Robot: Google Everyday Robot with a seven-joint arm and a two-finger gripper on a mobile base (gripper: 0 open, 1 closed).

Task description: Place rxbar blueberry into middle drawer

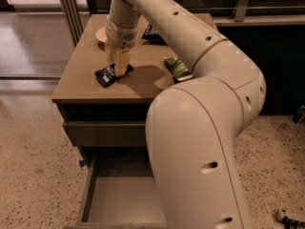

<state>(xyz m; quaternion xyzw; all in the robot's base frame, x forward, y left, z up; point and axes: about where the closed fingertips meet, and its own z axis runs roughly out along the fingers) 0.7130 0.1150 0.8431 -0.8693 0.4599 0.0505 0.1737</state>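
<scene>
1. At lower left, the middle drawer (119, 202) stands pulled open beneath the cabinet top (76, 82).
2. Just above that top, the rxbar blueberry (106, 75) hangs tilted from the gripper.
3. The gripper (121, 69) points down and grips the bar's right end.
4. Further right lies a green snack bag (177, 68).

gripper (122, 67) low over cabinet top (76, 87) left-centre, at rxbar blueberry (108, 75) | front-left corner and front edge free | green snack bag (177, 69) right of centre | dark blue snack bag (153, 32), pale disc (101, 34) along back edge | middle drawer (86, 194) pulled out, left half reachable from above | arm (200, 151) covers its right half
</scene>
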